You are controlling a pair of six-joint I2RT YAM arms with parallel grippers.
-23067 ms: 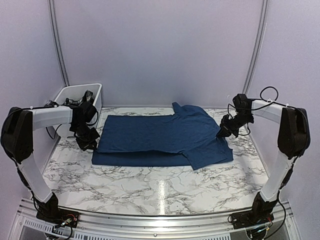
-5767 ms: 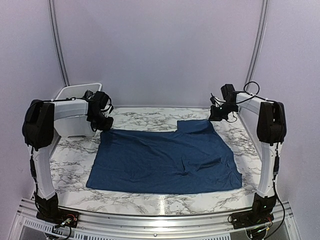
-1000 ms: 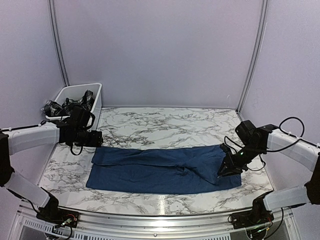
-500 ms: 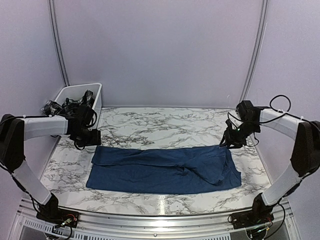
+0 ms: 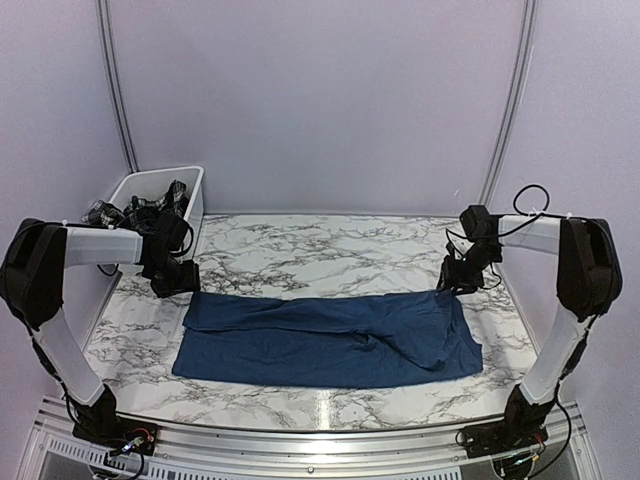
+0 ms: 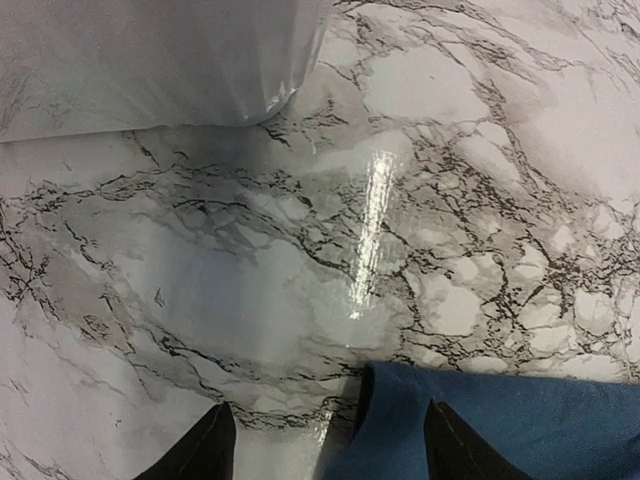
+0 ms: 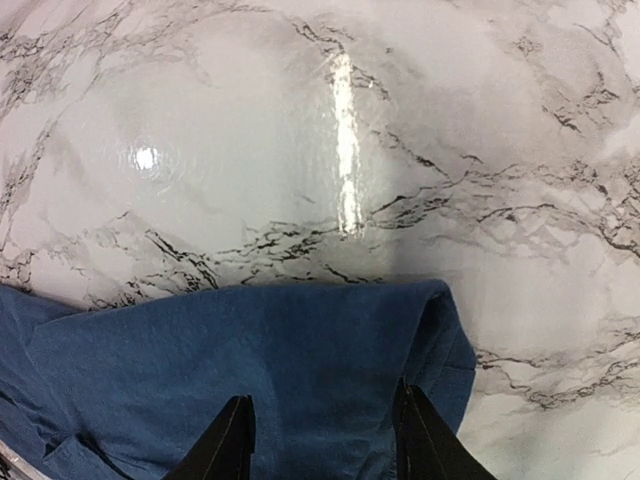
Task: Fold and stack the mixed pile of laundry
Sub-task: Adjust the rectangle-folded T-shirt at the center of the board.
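Along the bench's (image 5: pixel 330 245) near edge lies the navy t-shirt (image 5: pixel 330 340), folded lengthwise. My left end effector (image 6: pixel 325 445) and right end effector (image 7: pixel 320 430) hang spread, empty, at its far corners; next, I reckon, grip both corners.

navy blue t-shirt (image 5: pixel 330 338), black-and-white plaid garment (image 5: pixel 130 210), white bin (image 5: pixel 155 173), white marble-patterned table (image 5: pixel 330 245) with grey veins

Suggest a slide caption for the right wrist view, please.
Open right gripper above a corner of the folded navy t-shirt on the marble table.
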